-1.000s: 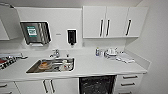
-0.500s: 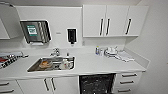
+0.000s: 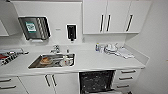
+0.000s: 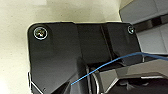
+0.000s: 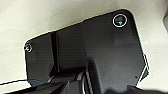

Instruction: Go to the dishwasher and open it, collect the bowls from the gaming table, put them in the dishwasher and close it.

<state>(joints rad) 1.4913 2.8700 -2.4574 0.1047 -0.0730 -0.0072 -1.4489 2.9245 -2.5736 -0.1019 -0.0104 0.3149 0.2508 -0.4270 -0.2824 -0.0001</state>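
Already the dishwasher gapes open under the bench.
Its lowered door could snag the base; pincer states cannot be told.

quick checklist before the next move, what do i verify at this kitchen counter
1. Dishwasher open, dark inside showing under the counter: ok.
2. Dishwasher door fully down: cannot tell, it runs off the lower edge of the head view.
3. Bowls in the dishwasher: cannot tell, the inside is too dark.
4. Sink already holds dishes, so it is no spare spot: not ok.
5. Counter above the dishwasher bare: not ok.
6. Left and right hand open or shut: cannot tell from the wrist views.
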